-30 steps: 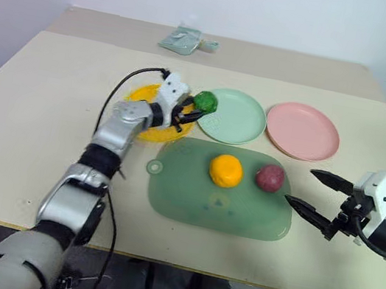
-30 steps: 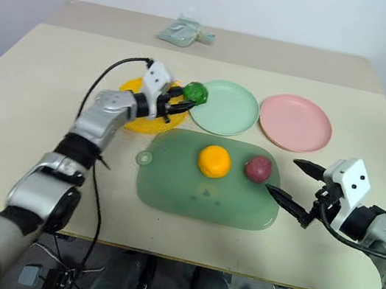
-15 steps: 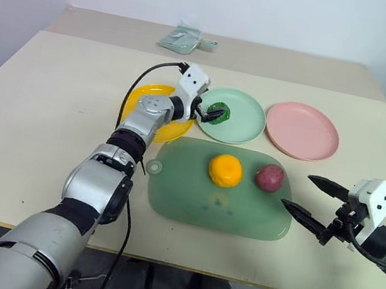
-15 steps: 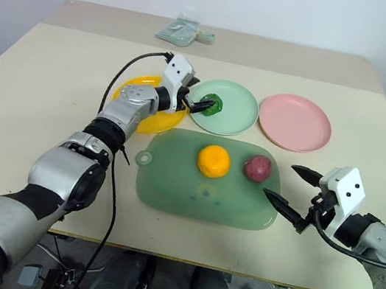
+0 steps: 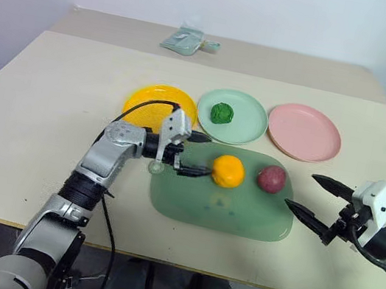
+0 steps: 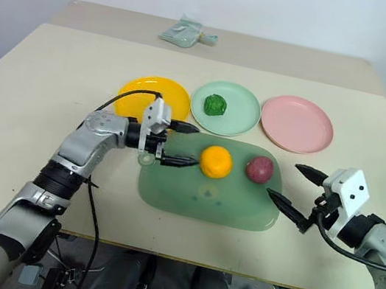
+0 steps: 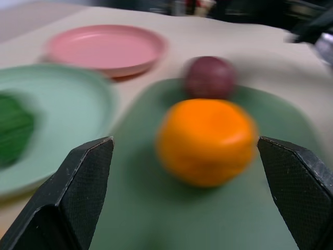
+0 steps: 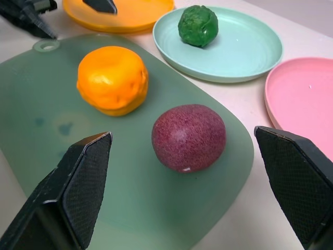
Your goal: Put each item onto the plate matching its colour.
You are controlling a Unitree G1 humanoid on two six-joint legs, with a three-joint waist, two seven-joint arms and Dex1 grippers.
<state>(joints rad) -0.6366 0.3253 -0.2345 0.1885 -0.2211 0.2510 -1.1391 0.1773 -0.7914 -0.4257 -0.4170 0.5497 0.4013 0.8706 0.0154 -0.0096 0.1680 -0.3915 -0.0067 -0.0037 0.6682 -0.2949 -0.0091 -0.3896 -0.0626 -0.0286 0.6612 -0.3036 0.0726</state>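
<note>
The bumpy dark green item (image 5: 222,113) lies on the mint green plate (image 5: 251,122). On the translucent green mat sit the smooth orange item (image 5: 226,171) and the maroon-red item (image 5: 271,179). The yellow-orange plate (image 5: 152,98) and the pink plate (image 5: 304,132) hold nothing. My left gripper (image 5: 209,155) is open and level, just left of the orange item, whose body (image 7: 206,140) shows between its fingers without touching them. Right of the maroon item (image 8: 189,137), my right gripper (image 5: 299,189) hangs open above the table and holds nothing.
The large green mat (image 5: 219,209) covers the table's middle front. A pale green cloth bundle (image 5: 189,41) lies at the far edge. The three plates stand in a row just behind the mat.
My left gripper opened and left the green item on the mint green plate, then drew back and swung to the orange item on the mat. The right arm stayed still.
</note>
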